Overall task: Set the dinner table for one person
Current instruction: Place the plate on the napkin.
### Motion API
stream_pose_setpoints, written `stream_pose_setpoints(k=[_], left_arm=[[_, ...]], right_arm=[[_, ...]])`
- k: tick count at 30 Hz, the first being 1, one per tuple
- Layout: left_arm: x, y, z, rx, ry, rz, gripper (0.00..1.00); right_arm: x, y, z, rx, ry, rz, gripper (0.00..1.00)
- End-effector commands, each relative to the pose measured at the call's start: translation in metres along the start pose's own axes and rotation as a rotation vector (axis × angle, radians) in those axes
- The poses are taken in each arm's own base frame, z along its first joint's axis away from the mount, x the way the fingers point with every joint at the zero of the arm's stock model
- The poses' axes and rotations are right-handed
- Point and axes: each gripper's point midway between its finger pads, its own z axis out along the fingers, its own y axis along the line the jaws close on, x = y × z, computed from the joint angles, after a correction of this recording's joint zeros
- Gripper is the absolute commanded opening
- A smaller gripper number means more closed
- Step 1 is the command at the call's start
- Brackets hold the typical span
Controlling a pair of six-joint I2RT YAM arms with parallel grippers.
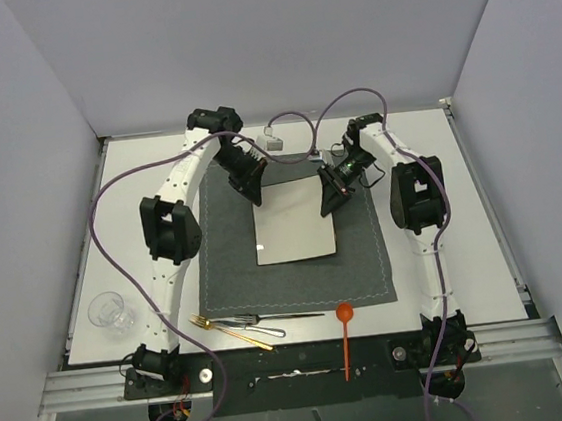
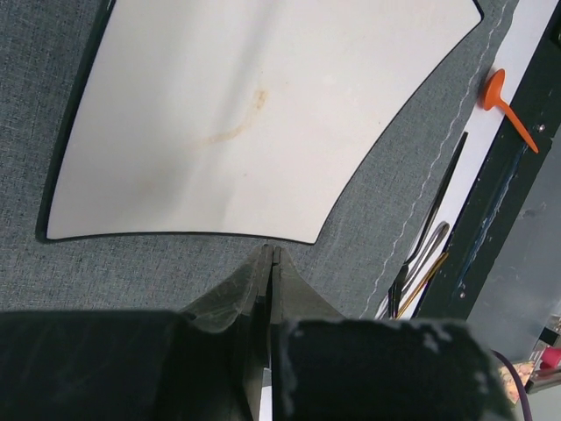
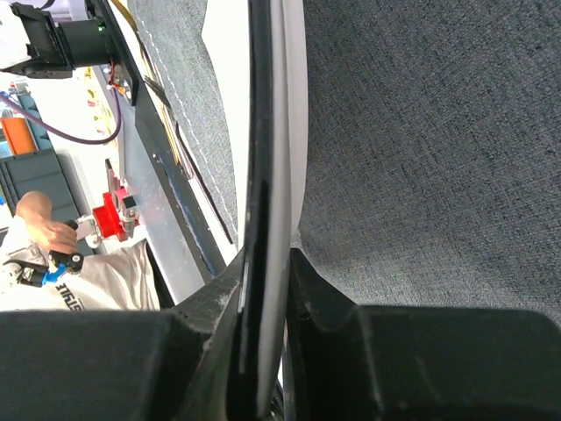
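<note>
Laying the plate [image 1: 293, 224] on the placemat [image 1: 227, 271], dinner table [image 1: 486, 249] spread beneath: right gripper [image 3: 267, 263] clamped on plate's edge, left gripper [image 2: 273, 254] pinched empty, plate just ahead; next, lower flat, release gently.

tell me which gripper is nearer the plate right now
Right. The right gripper is clamped on the edge of the plate; the left gripper sits shut just beside its far edge, over the placemat.
</note>
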Motion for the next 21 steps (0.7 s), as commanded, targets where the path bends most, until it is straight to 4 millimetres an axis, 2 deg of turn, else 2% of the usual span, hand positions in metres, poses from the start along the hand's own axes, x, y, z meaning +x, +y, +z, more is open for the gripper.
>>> stream_pose_setpoints(k=[1,7,14,21], left_arm=[[-0.008,-0.025,-0.031,-0.004,-0.053,0.044,0.0],[0.006,-0.01,-0.02,0.022,-0.049,-0.025,0.0],[0.018,0.022,-0.014,0.035,-0.079,-0.12,0.0],[0.026,0.029,0.006,0.096,-0.08,-0.159,0.0]], right_arm=[[-0.003,0.038,-0.018,0.018,-0.031,-0.089,0.0],[-0.005,0.037,-0.019,0.021,-0.035,-0.092,0.0],[-0.003,0.031,-0.016,0.013,-0.029,-0.068,0.0],[-0.004,0.022,-0.014,0.008,-0.025,-0.047,0.0]])
